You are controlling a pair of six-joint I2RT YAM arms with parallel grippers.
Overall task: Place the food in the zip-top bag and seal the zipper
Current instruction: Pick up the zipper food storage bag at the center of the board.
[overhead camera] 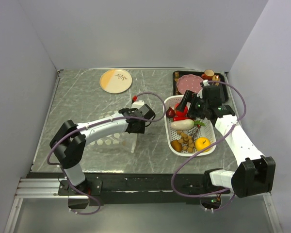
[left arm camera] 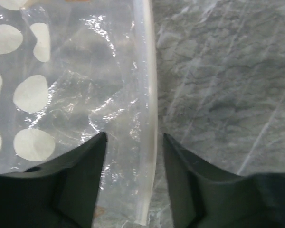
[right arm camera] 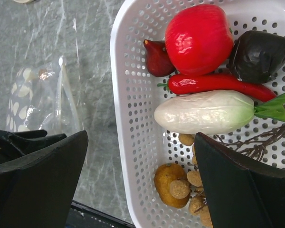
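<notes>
My left gripper (left arm camera: 133, 142) has its jaws apart, one on either side of the narrow white zipper strip (left arm camera: 147, 71), not pinching it. My right gripper (right arm camera: 141, 142) is spread wide, holding nothing, over the white perforated plastic basket (right arm camera: 115, 71). The clear, white-dotted zip-top bag (left arm camera: 71, 90) lies flat on the table to the left of that basket. The toy food, among it a white-and-green vegetable (right arm camera: 204, 113), sits inside the basket. The film looks thin, floppy and slippery, so I judge the stiffer strip the best hold.
</notes>
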